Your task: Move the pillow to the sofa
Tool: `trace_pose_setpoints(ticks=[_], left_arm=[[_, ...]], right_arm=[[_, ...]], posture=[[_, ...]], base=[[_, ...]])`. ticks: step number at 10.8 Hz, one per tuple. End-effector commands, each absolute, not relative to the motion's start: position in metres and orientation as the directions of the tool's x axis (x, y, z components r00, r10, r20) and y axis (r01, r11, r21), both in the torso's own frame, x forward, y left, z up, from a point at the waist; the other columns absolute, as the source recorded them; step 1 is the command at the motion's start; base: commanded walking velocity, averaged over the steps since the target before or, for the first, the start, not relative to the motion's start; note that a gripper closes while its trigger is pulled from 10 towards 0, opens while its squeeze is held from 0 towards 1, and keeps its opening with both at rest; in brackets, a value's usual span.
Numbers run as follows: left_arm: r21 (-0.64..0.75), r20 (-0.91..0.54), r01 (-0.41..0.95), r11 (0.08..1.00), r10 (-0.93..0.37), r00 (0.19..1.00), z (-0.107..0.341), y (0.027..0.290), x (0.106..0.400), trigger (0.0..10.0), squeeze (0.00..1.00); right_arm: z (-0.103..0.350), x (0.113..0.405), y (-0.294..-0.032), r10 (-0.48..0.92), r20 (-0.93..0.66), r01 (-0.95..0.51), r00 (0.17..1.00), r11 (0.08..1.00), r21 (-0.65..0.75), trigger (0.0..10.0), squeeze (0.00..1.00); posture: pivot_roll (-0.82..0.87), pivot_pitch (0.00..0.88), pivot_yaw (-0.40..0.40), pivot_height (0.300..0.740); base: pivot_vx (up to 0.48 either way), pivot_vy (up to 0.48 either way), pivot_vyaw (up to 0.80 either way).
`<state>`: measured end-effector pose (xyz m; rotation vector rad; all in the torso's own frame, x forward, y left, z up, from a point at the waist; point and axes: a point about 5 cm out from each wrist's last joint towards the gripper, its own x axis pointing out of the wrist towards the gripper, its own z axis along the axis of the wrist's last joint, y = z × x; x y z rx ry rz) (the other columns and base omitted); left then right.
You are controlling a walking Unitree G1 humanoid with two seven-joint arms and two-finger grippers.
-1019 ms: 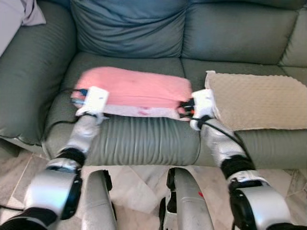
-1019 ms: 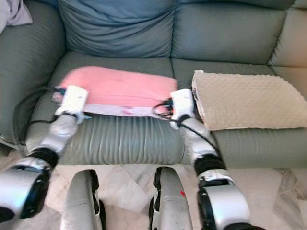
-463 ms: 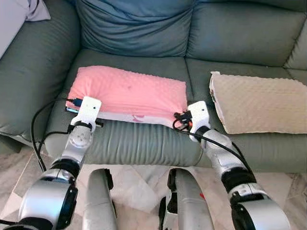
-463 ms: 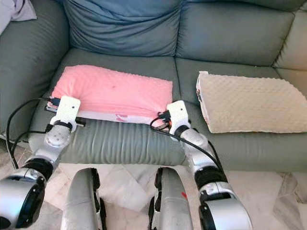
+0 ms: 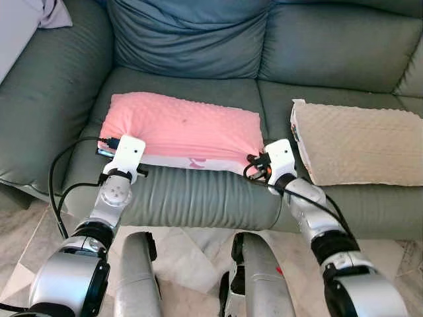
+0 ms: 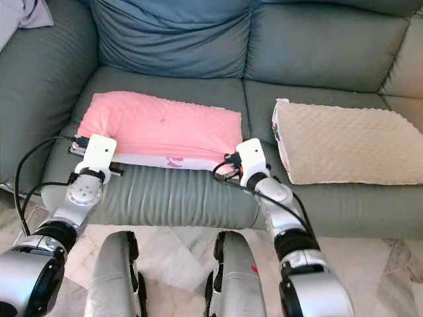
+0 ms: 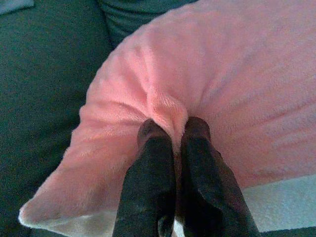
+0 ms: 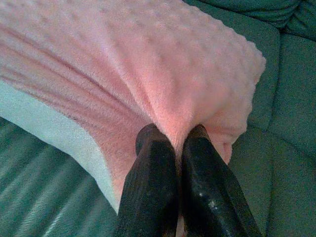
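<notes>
A pink pillow (image 5: 182, 130) with a white underside lies flat on the left seat cushion of the grey-green sofa (image 5: 192, 191). My left gripper (image 7: 171, 129) is shut on a pinch of the pillow's pink fabric at its near left corner. My right gripper (image 8: 173, 134) is shut on a fold of the pink fabric at the near right corner. Both wrists, left (image 5: 127, 153) and right (image 5: 277, 156), rest at the seat's front edge.
A beige dotted pillow (image 5: 360, 142) lies on the seat to the right, close to my right wrist. A large blue-grey back cushion (image 5: 188, 36) stands behind the pink pillow. The sofa's left armrest (image 5: 39, 99) rises on the left. Tiled floor (image 5: 192, 254) lies below, around my legs.
The pillow has come down and settled flat on the seat, no longer blurred. Both wrists have drawn slightly back toward the seat's front edge, still pinching the corners.
</notes>
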<state>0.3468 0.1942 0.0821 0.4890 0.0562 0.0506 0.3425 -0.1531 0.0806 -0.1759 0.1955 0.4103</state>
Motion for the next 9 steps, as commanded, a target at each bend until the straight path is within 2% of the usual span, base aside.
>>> trace_pose_setpoints(ticks=[1, 3, 4, 5, 9], left_arm=[[0.478, -0.056, -0.206, 0.854, 0.264, 0.963, 0.076, 0.239, 0.334, 10.0, 0.0], [0.466, -0.059, -0.216, 0.858, 0.274, 0.96, 0.074, 0.24, 0.332, 10.0, 0.0], [0.462, -0.065, -0.218, 0.86, 0.278, 0.958, 0.073, 0.241, 0.331, 10.0, 0.15], [0.465, -0.067, -0.228, 0.855, 0.291, 0.954, 0.072, 0.243, 0.33, 10.0, 1.0], [0.456, -0.062, -0.245, 0.856, 0.306, 0.95, 0.074, 0.244, 0.332, 10.0, 1.0]], right_arm=[[0.074, 0.335, -0.221, 0.118, -0.28, -0.176, 0.953, 0.966, -0.19, 10.0, 0.0], [0.072, 0.334, -0.231, 0.083, -0.292, -0.147, 0.953, 0.968, -0.204, 10.0, 0.0], [0.07, 0.333, -0.232, 0.086, -0.292, -0.143, 0.953, 0.973, -0.181, 10.0, 1.0], [0.07, 0.333, -0.233, 0.087, -0.292, -0.145, 0.953, 0.972, -0.185, 10.0, 1.0], [0.067, 0.332, -0.236, 0.045, -0.292, -0.113, 0.955, 0.969, -0.221, 10.0, 1.0]], posture=[[-0.06, 0.222, -0.087, 0.597], [-0.05, 0.22, -0.085, 0.597], [-0.05, 0.219, -0.085, 0.597], [-0.05, 0.216, -0.082, 0.597], [-0.04, 0.202, -0.078, 0.597]], base=[[0.0, 0.0, 0.0], [0.0, 0.0, 0.0], [0.0, 0.0, 0.0], [0.0, 0.0, 0.0], [0.0, 0.0, 0.0]])
